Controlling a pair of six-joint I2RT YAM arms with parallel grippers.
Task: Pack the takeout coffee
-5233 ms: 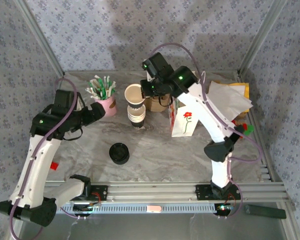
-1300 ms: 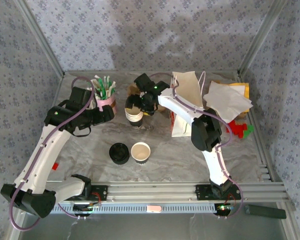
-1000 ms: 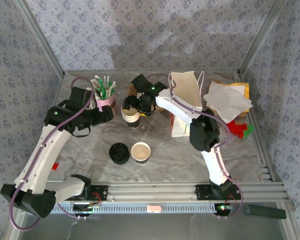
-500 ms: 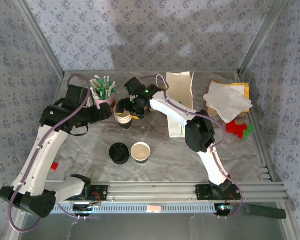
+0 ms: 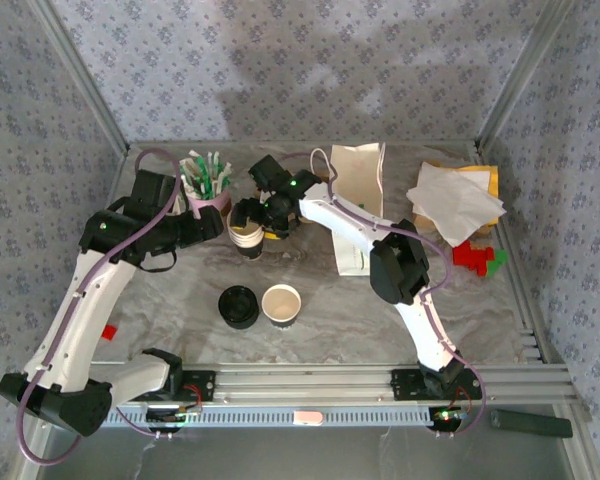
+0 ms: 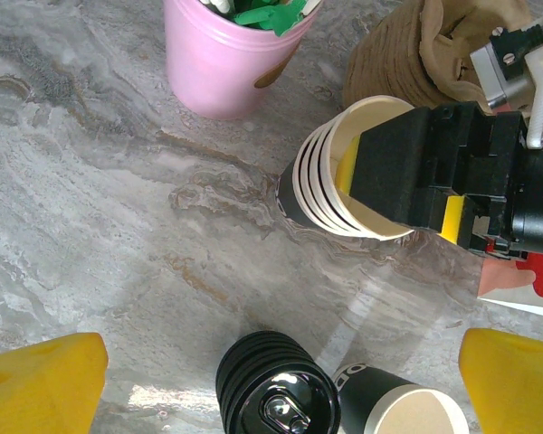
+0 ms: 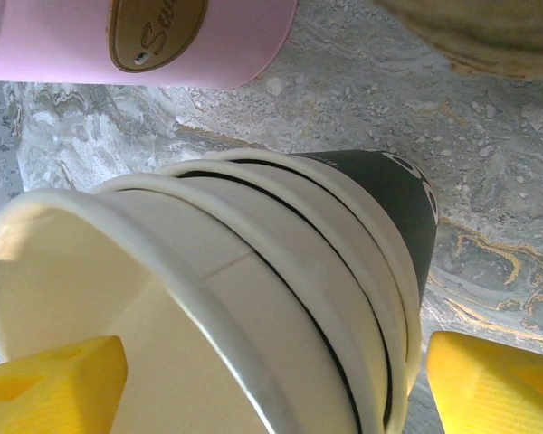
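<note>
Cup stack (image 5: pixel 245 238): standing upright on the tabletop (image 5: pixel 320 290), taken as reference.

Right fingers (image 7: pixel 493 384): spread apart across the stack's top rim, one inside the uppermost cup, the other outside the wall. No clamping is evident.

Left fingers (image 6: pixel 45 380): spread wide and holding nothing, left of the stack.

Takeout cup (image 5: pixel 281 303): upright and open-topped, on the base side of the stack, just beside a pile of black lids (image 5: pixel 238 306).

Pink cup (image 5: pixel 213 207): near the stack's left, apart from it.
</note>
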